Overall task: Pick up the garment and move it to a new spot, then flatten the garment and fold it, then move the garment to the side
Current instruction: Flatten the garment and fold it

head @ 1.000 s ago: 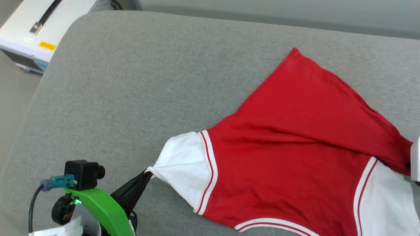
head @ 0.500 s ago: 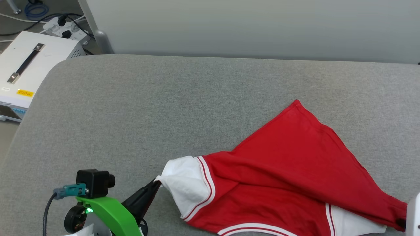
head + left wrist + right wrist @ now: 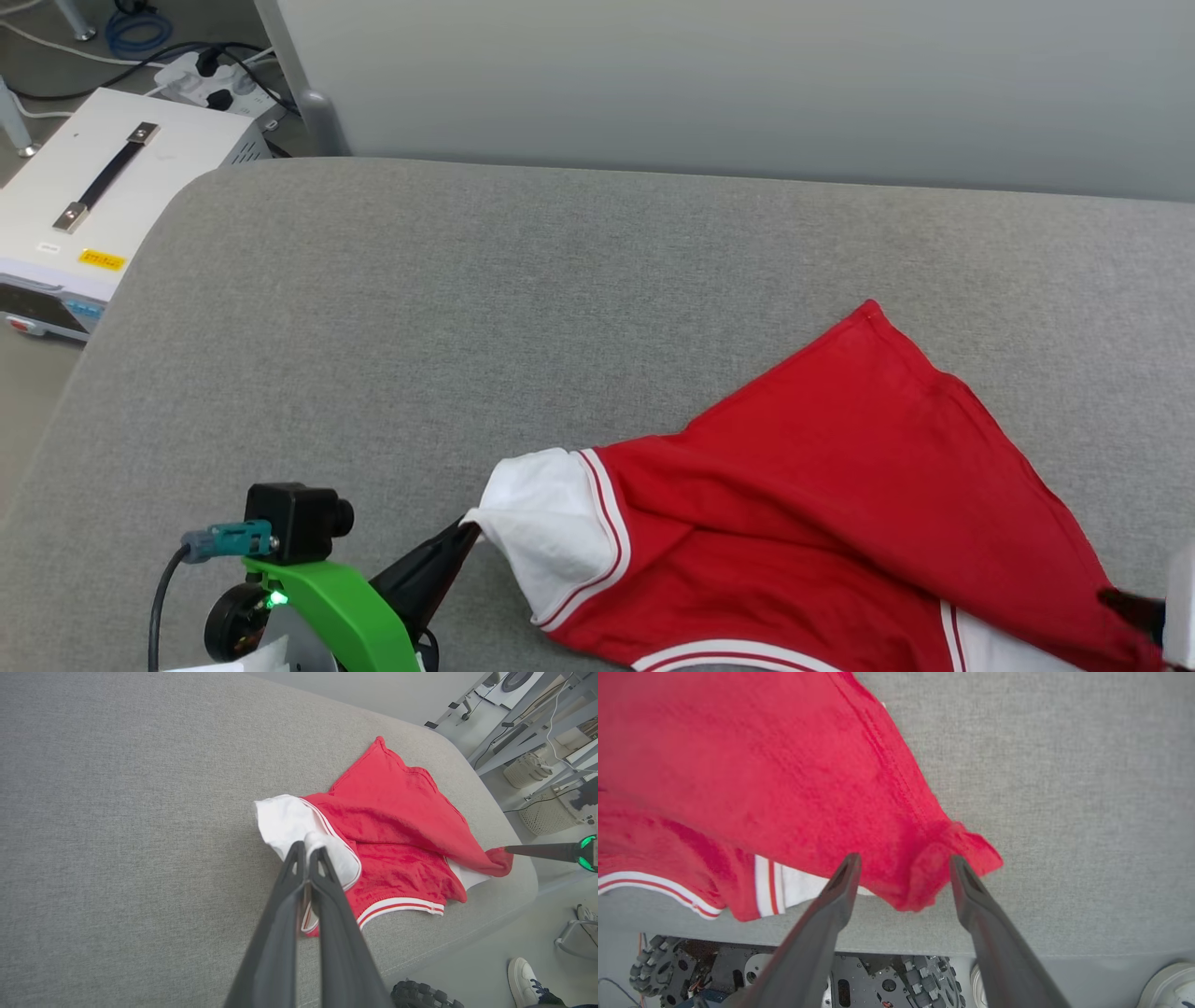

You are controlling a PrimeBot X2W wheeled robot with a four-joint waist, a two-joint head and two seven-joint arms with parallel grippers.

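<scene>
**Garment down at new spot, flattening under way.** Red garment (image 3: 840, 485) lies rumpled on grey cushion (image 3: 467, 308), near its front edge & toward robot's R. One layer is flopped over another, no lettering showing.

L gripper (image 3: 467, 534): jaws pressed together on tip of white sleeve (image 3: 551, 523), sleeve drawn out to a point. R gripper (image 3: 904, 860): jaws spread wide, bunched red corner loose btwn them, not pinched.

Likely step: garment set at its new spot, flattening already begun. Next move prob. calls for R to take a hem or sleeve edge, then both arms to pull apart so the doubled layer opens. Tug too hard on L and the sleeve may just drag the whole lot.

Head view catches R gripper as a dark tip at frame edge, gap unreadable. R wrist view makes the gap plain, plus robot's wheeled base (image 3: 901, 975) below cushion edge. L wrist view adds striped trim (image 3: 397, 905) and a person's white shoe (image 3: 523, 980) on the floor.
</scene>
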